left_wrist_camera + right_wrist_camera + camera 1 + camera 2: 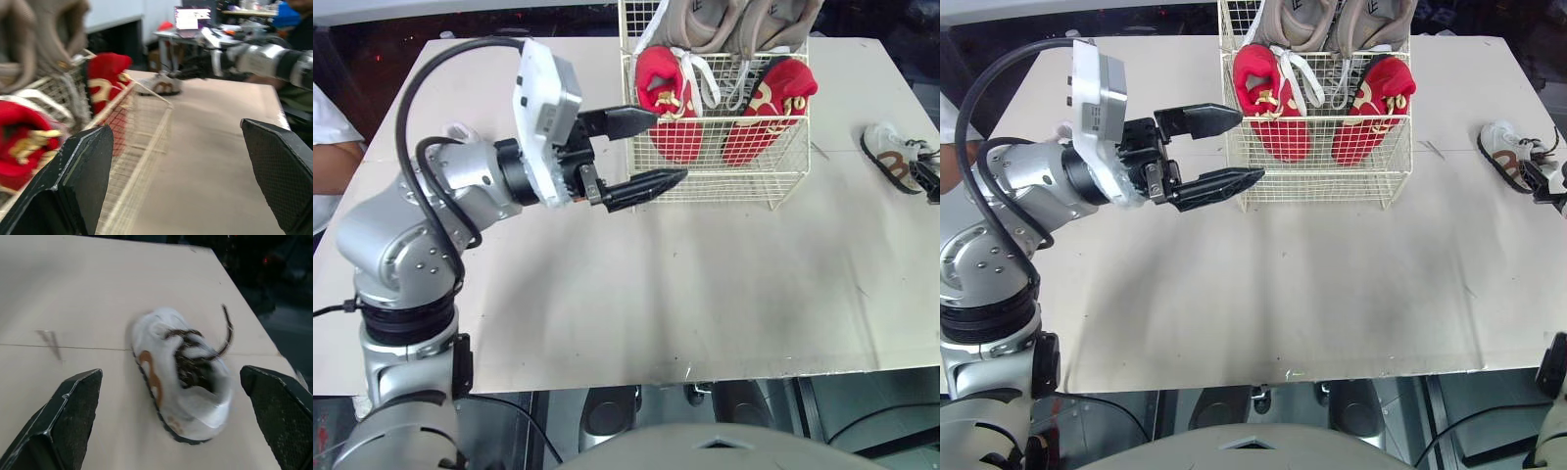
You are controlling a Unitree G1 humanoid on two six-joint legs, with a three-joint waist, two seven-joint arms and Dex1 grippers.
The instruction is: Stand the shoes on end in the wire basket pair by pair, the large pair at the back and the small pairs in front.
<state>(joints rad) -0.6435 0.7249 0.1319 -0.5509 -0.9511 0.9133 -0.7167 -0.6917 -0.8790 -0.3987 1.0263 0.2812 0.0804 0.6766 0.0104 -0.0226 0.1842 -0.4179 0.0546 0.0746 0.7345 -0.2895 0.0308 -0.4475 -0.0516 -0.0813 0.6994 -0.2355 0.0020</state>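
A cream wire basket [715, 162] stands at the back of the table. Two large beige shoes [741, 22] stand on end at its back, and two red shoes with gold trim [668, 108] [771, 110] stand in front. My left gripper [670, 147] hovers open and empty just left of the basket's front corner, its upper finger close to the left red shoe. A small white shoe with brown laces [183, 377] stands on its sole at the table's right edge [891, 155]. My right gripper [171, 373] is open right in front of it, with one finger on either side.
Behind my left forearm a small white object [1062, 128] peeks out on the table. A person's white sleeve [328, 137] sits past the left edge. The beige tabletop [705, 294] stretches wide in front of the basket.
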